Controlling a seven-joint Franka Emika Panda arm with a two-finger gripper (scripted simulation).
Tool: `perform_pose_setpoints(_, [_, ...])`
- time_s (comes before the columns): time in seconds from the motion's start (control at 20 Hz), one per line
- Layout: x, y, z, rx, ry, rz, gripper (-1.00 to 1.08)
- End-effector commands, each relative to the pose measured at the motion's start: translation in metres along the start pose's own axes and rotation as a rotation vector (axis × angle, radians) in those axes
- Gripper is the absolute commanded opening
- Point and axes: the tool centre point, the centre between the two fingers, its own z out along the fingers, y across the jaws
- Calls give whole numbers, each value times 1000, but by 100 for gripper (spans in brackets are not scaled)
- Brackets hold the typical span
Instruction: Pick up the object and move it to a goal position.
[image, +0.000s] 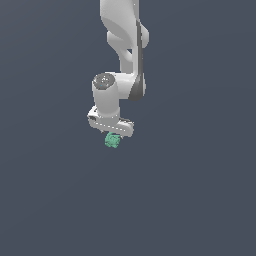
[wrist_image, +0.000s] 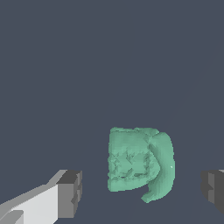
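While the gripper (image: 114, 134) hangs spread wide, its two dark pads (wrist_image: 72, 194) clear of either flank of the single teal object (wrist_image: 139, 162) lying between them, nothing is grasped; closing, lifting and carrying to a goal not visible here all seem left for the one arm (image: 125, 45)

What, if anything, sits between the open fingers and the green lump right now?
Nothing visible does. In the wrist view the teal-green object lies in the gap between the two fingers, with bare floor on both sides and neither pad touching it. The exterior view shows the gripper directly over it, with no goal marker visible.
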Motion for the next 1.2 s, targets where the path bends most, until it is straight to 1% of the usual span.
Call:
perform_pose_setpoints(0.0, [-4,6,5,-1,-2,23,100])
perform_pose_setpoints(0.4, [-6,7,12,-1,-3,27,100])
perform_pose_setpoints(0.85, [-7,8,50,-1,-3,31,100])
perform_pose_setpoints(1.1, [-7,8,57,-1,-3,31,100])
perform_pose_setpoints(1.15, [-7,8,57,-1,-3,31,-100])
